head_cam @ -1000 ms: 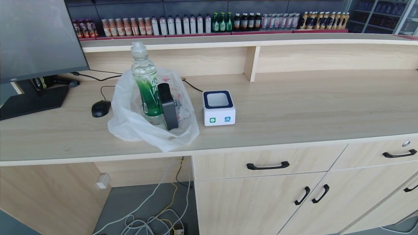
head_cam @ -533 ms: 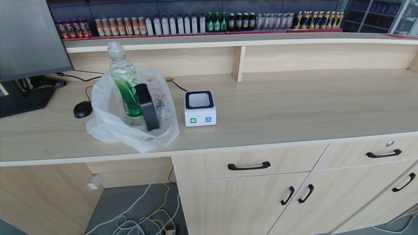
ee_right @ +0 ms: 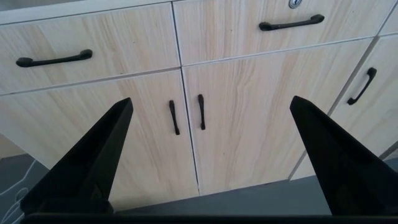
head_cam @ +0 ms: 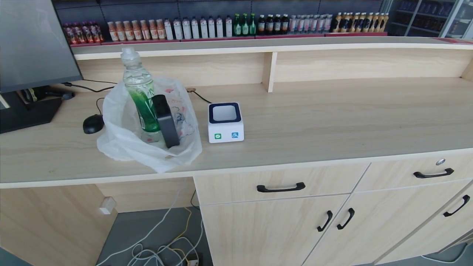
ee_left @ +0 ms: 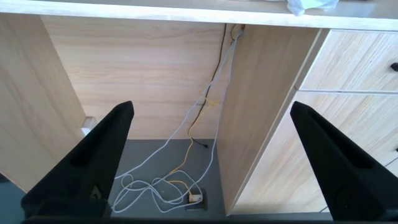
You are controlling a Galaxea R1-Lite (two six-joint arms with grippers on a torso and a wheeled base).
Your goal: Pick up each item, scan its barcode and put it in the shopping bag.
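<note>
A translucent white shopping bag [head_cam: 122,142] stands open on the wooden counter [head_cam: 332,122], left of centre. Inside it a clear bottle with a green label [head_cam: 141,94] stands upright, and a dark flat box [head_cam: 166,121] leans against it. Just right of the bag sits the white barcode scanner [head_cam: 225,122] with a dark-rimmed window on top. My left gripper [ee_left: 211,106] is open, held low in front of the gap under the counter; a corner of the bag [ee_left: 311,6] overhangs the edge above. My right gripper [ee_right: 211,101] is open, facing the cabinet doors.
A monitor [head_cam: 33,44] on its stand and a black mouse [head_cam: 92,123] sit at the counter's left end. A raised shelf with a divider [head_cam: 269,72] runs along the back. Drawers and doors with black handles [head_cam: 281,188] lie below; loose cables [ee_left: 168,186] cover the floor.
The whole head view has shifted, so the camera turned to the right; the bag, bottle, box and scanner keep their places on the counter.
</note>
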